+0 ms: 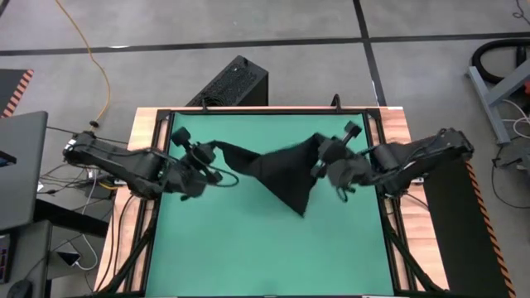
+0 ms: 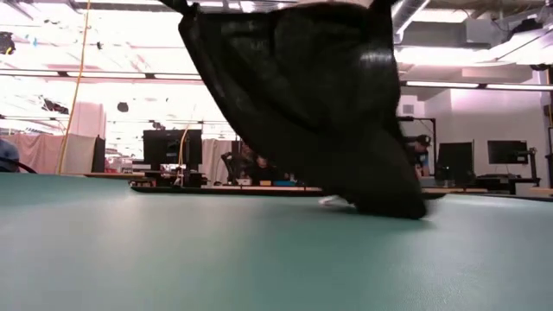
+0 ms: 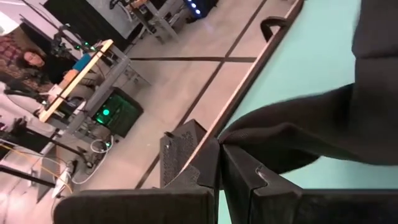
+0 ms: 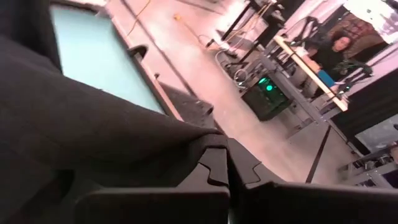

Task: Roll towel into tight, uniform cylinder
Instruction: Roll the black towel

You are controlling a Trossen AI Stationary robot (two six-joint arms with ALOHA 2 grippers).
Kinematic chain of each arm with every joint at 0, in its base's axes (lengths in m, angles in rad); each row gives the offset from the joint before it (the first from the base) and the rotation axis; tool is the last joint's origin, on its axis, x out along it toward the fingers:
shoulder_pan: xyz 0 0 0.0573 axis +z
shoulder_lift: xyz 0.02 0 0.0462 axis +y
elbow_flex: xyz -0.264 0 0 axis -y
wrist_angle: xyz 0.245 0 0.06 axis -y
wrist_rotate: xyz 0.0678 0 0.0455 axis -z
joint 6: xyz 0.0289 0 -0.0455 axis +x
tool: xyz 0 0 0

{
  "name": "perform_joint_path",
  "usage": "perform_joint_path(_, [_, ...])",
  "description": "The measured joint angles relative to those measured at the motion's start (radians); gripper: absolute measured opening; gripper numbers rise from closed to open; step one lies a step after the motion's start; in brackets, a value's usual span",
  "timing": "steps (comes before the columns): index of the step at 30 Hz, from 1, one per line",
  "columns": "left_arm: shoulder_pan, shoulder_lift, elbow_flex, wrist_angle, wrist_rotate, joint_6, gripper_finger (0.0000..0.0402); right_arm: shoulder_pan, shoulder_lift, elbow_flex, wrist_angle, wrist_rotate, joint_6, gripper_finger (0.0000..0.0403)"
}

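Both grippers, left gripper (image 1: 212, 157) and right gripper (image 1: 319, 157), pinch the towel (image 1: 281, 174), which sags between them, low corner brushing the mat (image 1: 248, 248) — uneven tension could skew the roll.

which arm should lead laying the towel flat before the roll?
Probably left. Both hands pinch the towel in the air, its lowest point touching the green mat. The left hand holds a stretched corner with open mat nearby; the right hand is crowded by the bunched cloth.

The towel (image 1: 277, 170) is plain black. The mat (image 1: 248, 248) is green. The table border (image 1: 145, 132) is light wood colour.
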Motion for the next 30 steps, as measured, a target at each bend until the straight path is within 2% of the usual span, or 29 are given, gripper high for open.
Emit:
perform_joint_path(9, [0.026,-0.056,0.003,0.083,0.029,0.14,0.0,-0.004,-0.049,0.049,-0.001,0.007,-0.092,0.0001])
perform_joint_path(19, [-0.016,-0.056,0.149,0.085,0.095,0.172,0.0,0.106,-0.044,0.126,-0.001,0.053,-0.108,0.0001])
perform_joint_path(23, [-0.061,-0.056,0.217,0.085,0.146,0.149,0.0,0.169,-0.044,0.17,0.0,0.056,-0.109,0.0001])
perform_joint_path(30, [-0.117,-0.056,0.316,0.031,0.154,0.055,0.0,0.232,-0.044,0.203,-0.008,0.057,-0.09,0.0001])
